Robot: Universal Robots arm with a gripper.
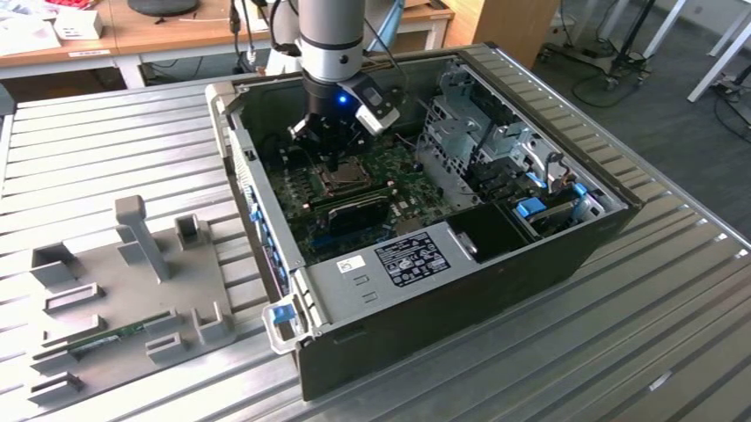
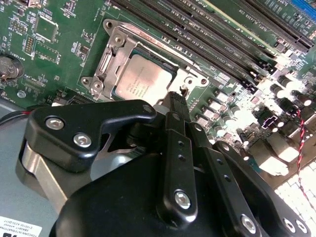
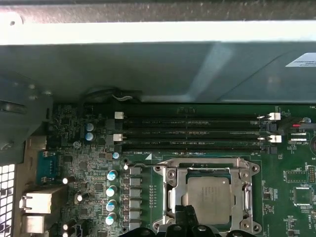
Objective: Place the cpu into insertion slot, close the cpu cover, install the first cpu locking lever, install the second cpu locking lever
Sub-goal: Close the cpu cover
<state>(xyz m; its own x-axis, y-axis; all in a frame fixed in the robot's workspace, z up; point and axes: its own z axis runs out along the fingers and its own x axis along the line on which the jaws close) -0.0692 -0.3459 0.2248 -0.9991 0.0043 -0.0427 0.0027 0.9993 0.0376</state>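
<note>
In the exterior view I see the tool (image 1: 333, 160) low inside the open case (image 1: 505, 299), which lies on the slatted desk (image 1: 105, 123). The tool is directly above the slot (image 1: 343, 182) of the green board (image 1: 405, 167). A printed label (image 1: 411, 258) sits on the grey shroud nearer the camera, and its text is too small for me to read. In the second wrist view the cpu (image 2: 145, 79) is seated in the slot, with the cover (image 2: 112, 54) lying flat over its edges. The tool's fingers are drawn together with nothing visible between them, and the tip is just beside one edge of the cover. I cannot tell whether either lever is latched. Faint print on the cpu top is not legible. In the first wrist view a white sticker (image 3: 302, 60) on the case wall is cut by the frame edge. Risks, as I judge them: sideways drift of the tip would scrape the capacitors (image 3: 111, 192) or the memory slots (image 3: 197, 131). Off-centre force on the cover could load the cpu unevenly.
</note>
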